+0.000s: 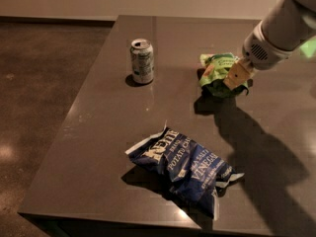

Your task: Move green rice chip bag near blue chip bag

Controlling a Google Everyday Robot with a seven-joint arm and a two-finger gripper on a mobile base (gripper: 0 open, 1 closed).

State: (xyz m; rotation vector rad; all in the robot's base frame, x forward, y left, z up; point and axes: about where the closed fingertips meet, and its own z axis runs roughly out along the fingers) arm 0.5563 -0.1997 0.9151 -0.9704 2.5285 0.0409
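The green rice chip bag (pixel 216 69) is a small crumpled light-green bag at the back right of the table, with its shadow just below it. My gripper (pixel 236 77) comes in from the upper right on a white arm. Its tan fingers (pixel 238 71) are closed on the bag's right side, and the bag seems held a little above the tabletop. The blue chip bag (pixel 185 164) lies flat near the front middle of the table, navy with white lettering, well apart from the green bag.
A green-and-silver drink can (pixel 141 60) stands upright at the back left of the dark grey table (pixel 98 147). The table's left and front edges drop off to a brown floor (pixel 39 107). The arm's shadow falls across the right side.
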